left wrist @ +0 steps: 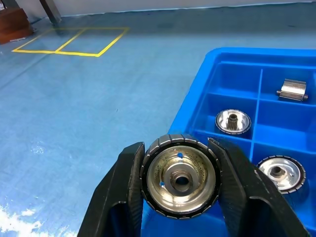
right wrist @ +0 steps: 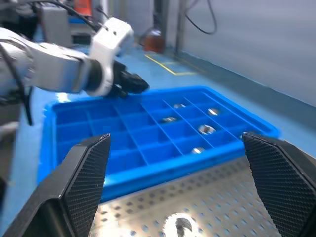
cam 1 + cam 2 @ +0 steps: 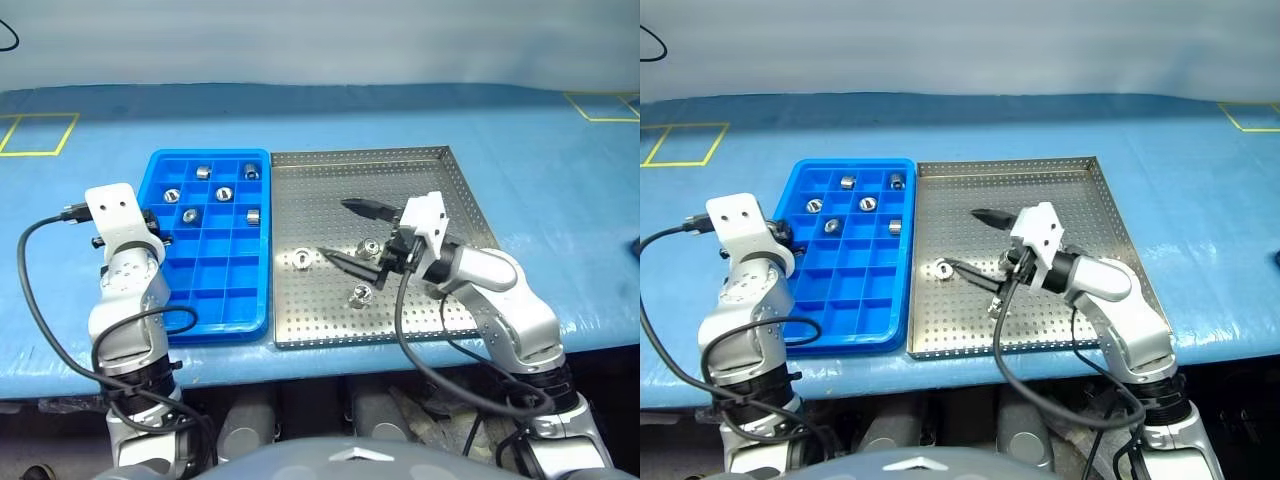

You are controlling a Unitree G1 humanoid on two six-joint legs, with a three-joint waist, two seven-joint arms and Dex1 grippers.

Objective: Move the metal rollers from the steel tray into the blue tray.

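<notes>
1. Clearly, the left hand (image 1: 180, 197) is clamped on a shiny silver ridged metal roller (image 1: 180, 176), over the left edge of the bright blue gridded plastic tray (image 3: 258, 310); its fingers are hidden behind the wrist in the head views.
2. Right hand (image 3: 355, 236) is spread wide and empty above the perforated steel tray (image 3: 400, 160), half-hiding loose rollers (image 3: 300, 259).
3. Six rollers (image 3: 224, 194) sit in blue compartments on the blue tabletop (image 3: 330, 110).

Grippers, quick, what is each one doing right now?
Left gripper: shut on a roller.
Right gripper: open, empty, over the steel tray.
</notes>
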